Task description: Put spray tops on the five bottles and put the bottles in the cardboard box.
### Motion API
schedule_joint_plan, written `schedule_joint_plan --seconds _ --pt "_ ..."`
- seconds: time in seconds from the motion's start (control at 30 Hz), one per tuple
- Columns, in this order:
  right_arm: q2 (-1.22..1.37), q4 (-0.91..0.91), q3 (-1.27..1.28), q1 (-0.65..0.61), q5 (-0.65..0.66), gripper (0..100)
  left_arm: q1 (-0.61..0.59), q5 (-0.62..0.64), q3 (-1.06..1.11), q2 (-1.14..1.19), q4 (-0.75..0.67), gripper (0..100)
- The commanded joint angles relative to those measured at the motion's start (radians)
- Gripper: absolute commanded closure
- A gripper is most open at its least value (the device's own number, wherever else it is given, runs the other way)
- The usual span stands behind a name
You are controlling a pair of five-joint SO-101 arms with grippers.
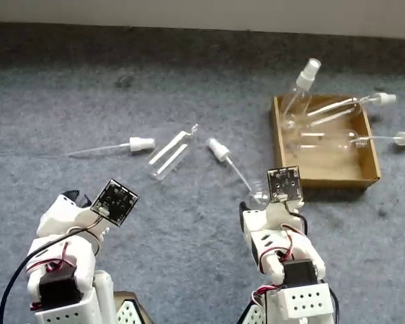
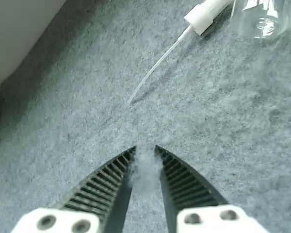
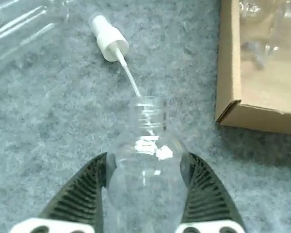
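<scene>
My right gripper (image 3: 148,162) is shut on a clear open-necked bottle (image 3: 146,145), held low over the carpet just left of the cardboard box (image 3: 231,73). A white spray top (image 3: 108,38) lies ahead, its thin tube reaching the bottle's neck. In the high view this held bottle (image 1: 258,197) sits at the tube end of that spray top (image 1: 218,149). Another bare bottle (image 1: 169,155) lies left of it, beside a second spray top (image 1: 142,144). My left gripper (image 2: 145,151) hovers slightly open over bare carpet, short of that spray top (image 2: 207,12) and bottle (image 2: 264,17).
The cardboard box (image 1: 372,152) at the right holds three clear bottles with spray tops, such as one leaning bottle (image 1: 298,91); their white heads stick out past the box walls. Grey carpet covers the table, with a dark strip and pale wall along the far edge.
</scene>
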Motion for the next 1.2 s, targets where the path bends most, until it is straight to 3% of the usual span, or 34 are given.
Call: schedule_joint_plan --seconds 0.0,0.33,0.57,0.93,1.17 --pt "-0.064 -0.035 0.030 -0.015 -0.015 96.4 0.019 -0.035 -0.099 0.005 0.040 99" --pt "-0.263 -0.031 0.136 -0.015 -0.015 96.4 0.019 -0.060 -0.414 0.496 0.040 99" --pt "-0.260 -0.033 0.139 -0.015 -0.011 96.4 0.025 -0.275 -0.596 0.871 0.040 99" --pt "-0.260 -0.035 0.139 -0.015 -0.009 96.4 0.248 -0.293 -0.984 1.466 0.038 99" --pt "-0.260 -0.035 0.139 -0.015 -0.008 96.4 0.326 -0.292 -1.214 1.715 0.035 99"
